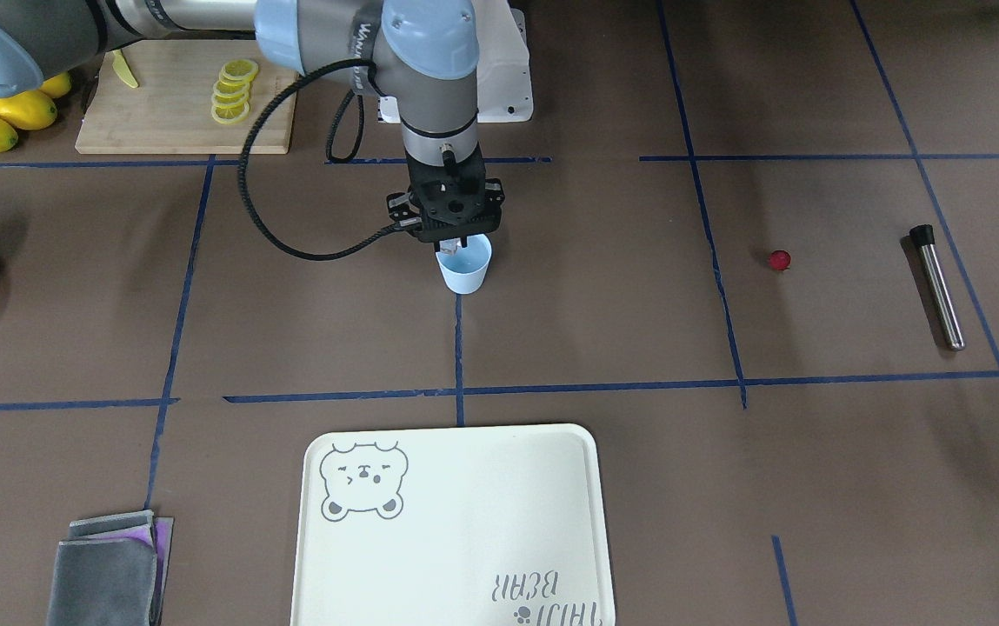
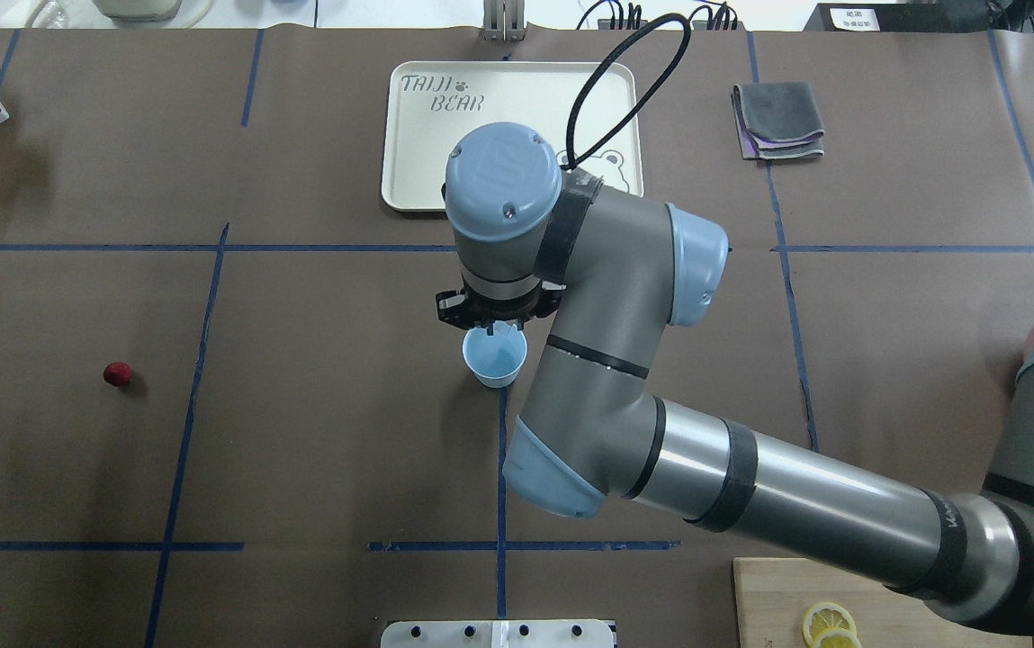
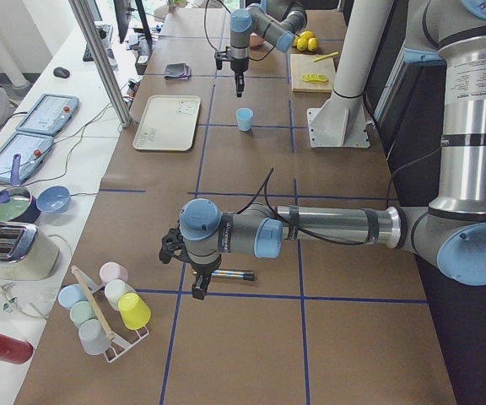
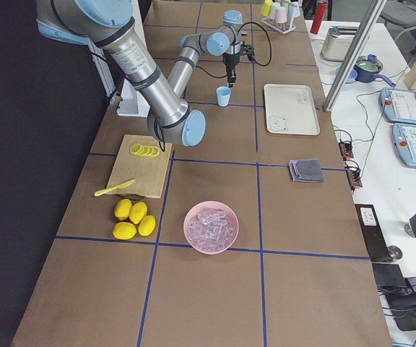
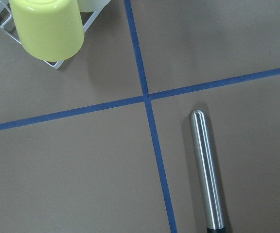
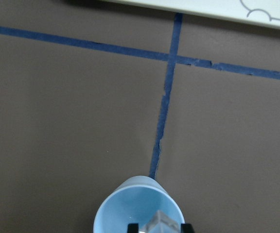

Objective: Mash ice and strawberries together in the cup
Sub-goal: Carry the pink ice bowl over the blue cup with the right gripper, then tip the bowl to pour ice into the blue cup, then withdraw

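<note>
Left gripper (image 3: pixel 197 289) shows only in the left side view, small and dark, well above the tabletop (image 3: pixel 251 337) just beside the steel rod (image 5: pixel 205 170). Can't tell whether its jaws are apart or together. Its wrist camera catches no fingers, just the rod, whose black end is cut off at the bottom edge, and a yellow cup (image 5: pixel 47 26) cropped at the top.

Right gripper (image 6: pixel 159 229) is barely in frame in its own wrist view. Only the two fingertips (image 6: pixel 132 227) show at the bottom edge, clamped on one ice chunk (image 6: pixel 158 218). The chunk is translucent grey-white and hard to read against the pale blue behind it. In the overhead view the wrist covers most of the gripper, and the chunk can't be made out there.

Cup (image 6: pixel 118 212): light blue, tapered, upright, near the tabletop's centre on a blue tape line, directly under the right gripper. The chunk hangs over its mouth at roughly rim level. Can't tell what lies at the bottom.

Strawberry (image 1: pixel 779 259): small, round, red, on the tabletop well apart from the cup, near the rod. Too small to make out its top.

Pink bowl (image 4: pixel 211 225) holds more clear chunks, well apart from the cup.
</note>
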